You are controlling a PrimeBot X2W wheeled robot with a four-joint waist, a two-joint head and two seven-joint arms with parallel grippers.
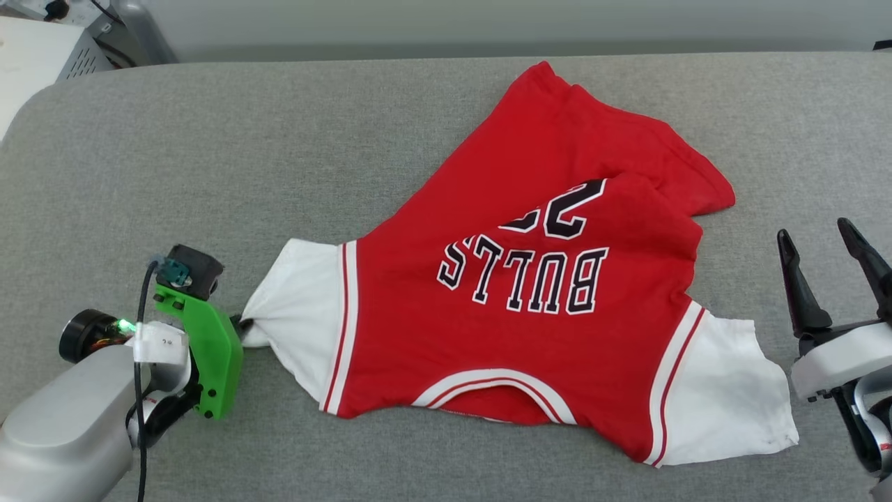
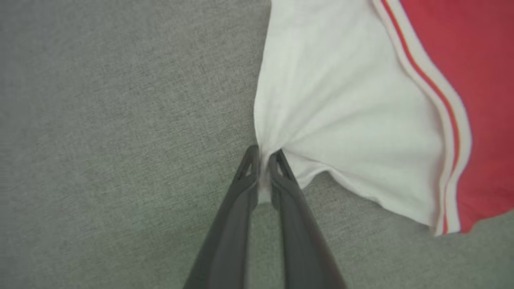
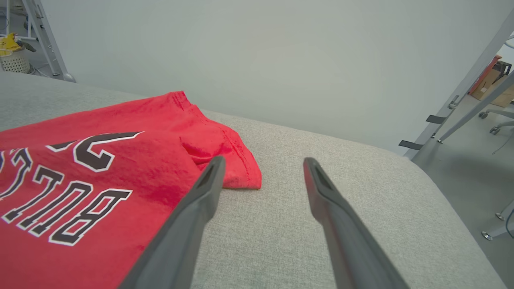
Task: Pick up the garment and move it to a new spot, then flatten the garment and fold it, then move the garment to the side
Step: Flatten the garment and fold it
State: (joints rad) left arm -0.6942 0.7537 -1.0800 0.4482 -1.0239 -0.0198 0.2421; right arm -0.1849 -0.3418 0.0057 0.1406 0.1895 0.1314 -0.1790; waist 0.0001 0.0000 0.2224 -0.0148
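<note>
On the grey padded surface (image 1: 279, 139), the garment (image 1: 529, 307) is lying spread out but not flat. Its collar is pointing toward the robot, so the black "BULLS 23" print is reading upside down in the head view. At the far side the red cloth is folding over itself, and a flap is covering part of the number.

The left gripper (image 2: 263, 158) is lying low at the robot's left side of the garment. Its two dark fingers are pressing together on the edge of the white sleeve (image 1: 300, 307). The cloth is bunching into a small point between the tips, and wrinkles are running out from there.

The right gripper (image 1: 817, 240) is hovering over the right part of the surface, near the other white sleeve (image 1: 732, 397) but not touching it. Its fingers are standing wide apart and are holding nothing. In the right wrist view they are pointing past the red hem corner (image 3: 241, 176).
</note>
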